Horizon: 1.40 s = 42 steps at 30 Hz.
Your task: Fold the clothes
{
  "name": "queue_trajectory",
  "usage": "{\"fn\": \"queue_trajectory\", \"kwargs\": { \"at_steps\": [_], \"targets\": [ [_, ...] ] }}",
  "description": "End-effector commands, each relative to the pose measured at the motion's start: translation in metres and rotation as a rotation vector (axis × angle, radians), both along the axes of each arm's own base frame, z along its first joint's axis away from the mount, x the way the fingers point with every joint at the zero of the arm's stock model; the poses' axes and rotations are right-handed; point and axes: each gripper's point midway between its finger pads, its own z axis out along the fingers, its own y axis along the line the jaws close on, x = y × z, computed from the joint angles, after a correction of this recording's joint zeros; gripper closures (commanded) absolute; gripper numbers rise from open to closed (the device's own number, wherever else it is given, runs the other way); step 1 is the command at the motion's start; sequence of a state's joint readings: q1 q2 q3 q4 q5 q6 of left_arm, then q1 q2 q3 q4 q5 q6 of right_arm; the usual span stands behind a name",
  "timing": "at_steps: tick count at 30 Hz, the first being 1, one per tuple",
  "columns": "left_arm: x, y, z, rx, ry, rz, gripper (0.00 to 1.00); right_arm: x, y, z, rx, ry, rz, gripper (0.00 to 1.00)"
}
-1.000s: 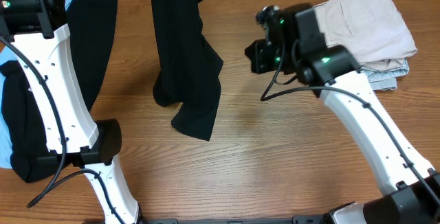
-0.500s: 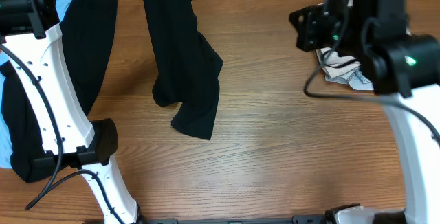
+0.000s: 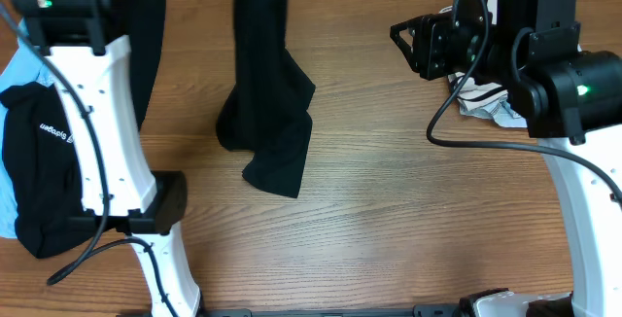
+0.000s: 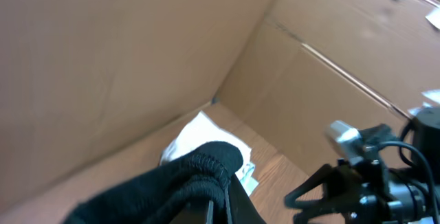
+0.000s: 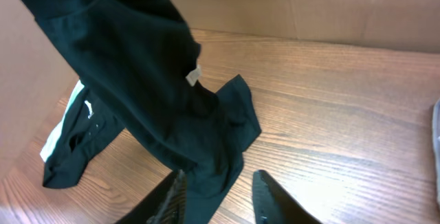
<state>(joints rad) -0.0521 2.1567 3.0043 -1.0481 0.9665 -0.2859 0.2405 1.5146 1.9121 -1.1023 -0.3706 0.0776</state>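
Wood of the table (image 3: 408,220) spans the overhead view, where we see the black shirt (image 3: 264,93) hanging down from the top edge at centre, its lower end bunched on the boards just left of the middle. The left arm (image 3: 97,132) rises along the left side, and beside it at the far left lies a black garment with white lettering (image 3: 44,161), light blue cloth (image 3: 10,76) showing at its edge. The right arm (image 3: 564,84) fills the upper right, partly covering a light pile of clothes (image 3: 484,101). From the left wrist we find the left gripper (image 4: 223,207) at the bottom edge, clamped on a bunched hem of the shirt, with cardboard walls (image 4: 103,66) beyond. From the right wrist, the right gripper (image 5: 216,196) sits at bottom centre, fingers apart with nothing between them. The shirt hangs from the upper left there, its small white tag (image 5: 194,77) near centre.
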Motion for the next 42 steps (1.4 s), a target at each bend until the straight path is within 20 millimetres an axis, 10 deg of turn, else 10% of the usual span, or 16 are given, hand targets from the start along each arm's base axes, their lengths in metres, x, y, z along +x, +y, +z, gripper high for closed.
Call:
{"fn": "queue_trajectory", "kwargs": {
  "at_steps": [1,14,30,42],
  "targets": [
    [-0.021,-0.013,0.038,0.008,-0.185,-0.023,0.96,-0.002,-0.009,0.005,0.007,0.001,-0.017,0.61],
    [-0.104,0.024,0.16,-0.075,-0.561,0.16,0.96,0.003,-0.005,-0.056,0.003,0.204,0.016,0.47],
    [-0.103,0.026,0.16,-0.075,-0.552,0.18,0.96,0.016,0.11,-0.18,0.162,0.19,0.467,0.14],
    [-0.099,0.027,0.151,-0.057,-0.519,0.186,0.96,-0.014,0.144,-0.164,0.296,0.049,0.791,0.06]
  ]
}}
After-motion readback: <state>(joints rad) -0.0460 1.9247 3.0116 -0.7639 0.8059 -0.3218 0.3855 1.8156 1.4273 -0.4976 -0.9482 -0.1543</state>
